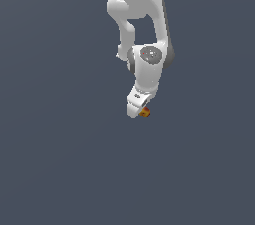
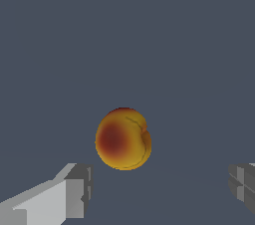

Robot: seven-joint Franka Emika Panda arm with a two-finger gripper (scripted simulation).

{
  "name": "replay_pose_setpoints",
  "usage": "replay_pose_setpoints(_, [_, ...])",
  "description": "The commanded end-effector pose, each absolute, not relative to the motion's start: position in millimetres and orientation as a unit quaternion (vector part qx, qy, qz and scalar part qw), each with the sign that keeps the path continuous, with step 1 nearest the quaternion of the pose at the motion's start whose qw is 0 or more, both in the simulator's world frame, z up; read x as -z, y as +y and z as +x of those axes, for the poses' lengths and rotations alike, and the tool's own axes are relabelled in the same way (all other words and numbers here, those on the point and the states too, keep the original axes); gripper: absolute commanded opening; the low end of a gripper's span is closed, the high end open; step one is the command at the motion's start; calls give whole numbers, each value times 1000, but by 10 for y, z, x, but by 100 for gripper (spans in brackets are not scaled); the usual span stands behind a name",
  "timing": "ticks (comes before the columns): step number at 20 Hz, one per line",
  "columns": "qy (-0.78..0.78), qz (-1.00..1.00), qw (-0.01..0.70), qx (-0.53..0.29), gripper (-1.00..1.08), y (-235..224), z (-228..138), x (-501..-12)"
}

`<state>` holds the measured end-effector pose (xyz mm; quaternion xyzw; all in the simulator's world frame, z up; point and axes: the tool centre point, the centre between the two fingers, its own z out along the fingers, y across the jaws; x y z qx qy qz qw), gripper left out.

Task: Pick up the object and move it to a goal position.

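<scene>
One glossy, rounded orange-yellow object (image 2: 123, 139) with a dark red patch is lying low of centre; one white gripper (image 2: 159, 189) is hovering, jaws spread, touching nothing.

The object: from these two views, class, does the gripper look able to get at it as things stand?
Probably yes. The gripper is open, the object lies between and ahead of its fingers, and nothing stands in between.
</scene>
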<state>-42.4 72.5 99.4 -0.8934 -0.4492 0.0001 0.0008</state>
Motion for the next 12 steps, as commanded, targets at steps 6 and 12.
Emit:
replay_pose_setpoints(6, [-534, -845, 0, 0, 100, 838, -540, -892])
replay_pose_setpoints(12, [-569, -823, 0, 0, 100, 888, -592, -850])
